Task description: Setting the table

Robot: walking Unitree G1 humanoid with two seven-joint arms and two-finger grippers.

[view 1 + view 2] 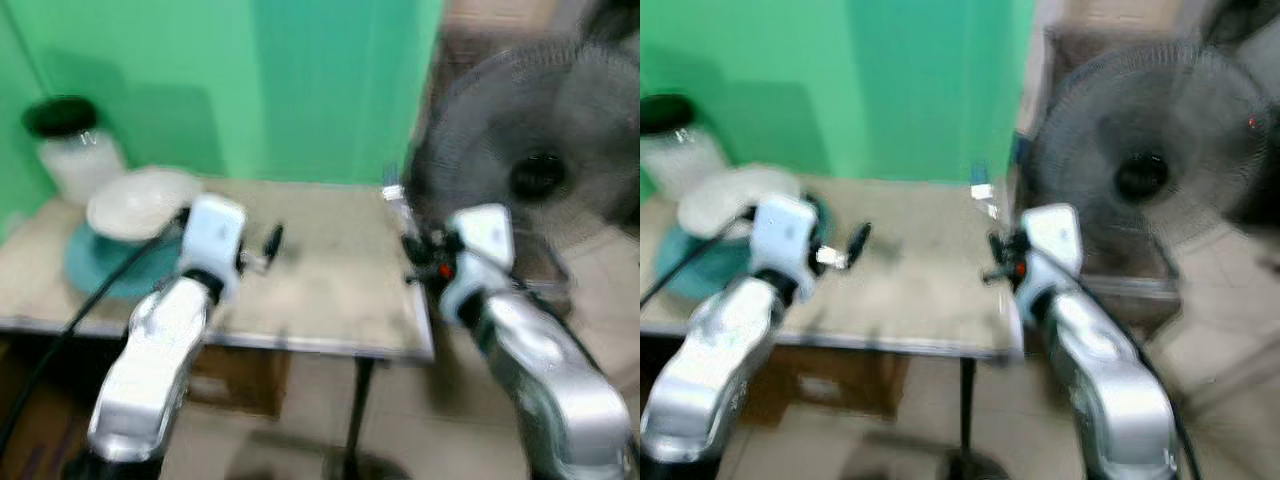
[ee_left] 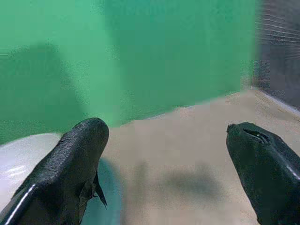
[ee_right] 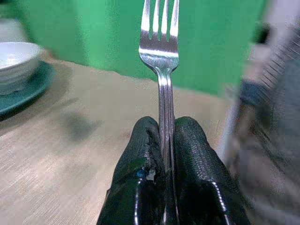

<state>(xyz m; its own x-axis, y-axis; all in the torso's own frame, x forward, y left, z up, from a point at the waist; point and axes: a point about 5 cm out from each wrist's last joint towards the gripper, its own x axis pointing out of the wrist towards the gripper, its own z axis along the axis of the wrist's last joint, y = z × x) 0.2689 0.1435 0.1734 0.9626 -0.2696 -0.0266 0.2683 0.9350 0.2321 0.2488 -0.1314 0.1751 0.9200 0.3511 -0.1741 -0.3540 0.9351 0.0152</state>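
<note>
Fork [image 3: 161, 70] stood pinched in the right gripper [image 3: 161, 140] at the bench's [image 1: 320, 290] right edge; the left gripper [image 2: 168, 154] hung spread near the bowl [image 1: 140, 200].

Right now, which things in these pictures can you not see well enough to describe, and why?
- Jar, left eye view: blurred, so its contents cannot be told.
- Fork, right wrist view: the lower handle is hidden between the right gripper fingers.
- Bowl, left wrist view: mostly covered by a left gripper finger.
- Fan, left eye view: blurred, and the right arm hides its base.
</note>
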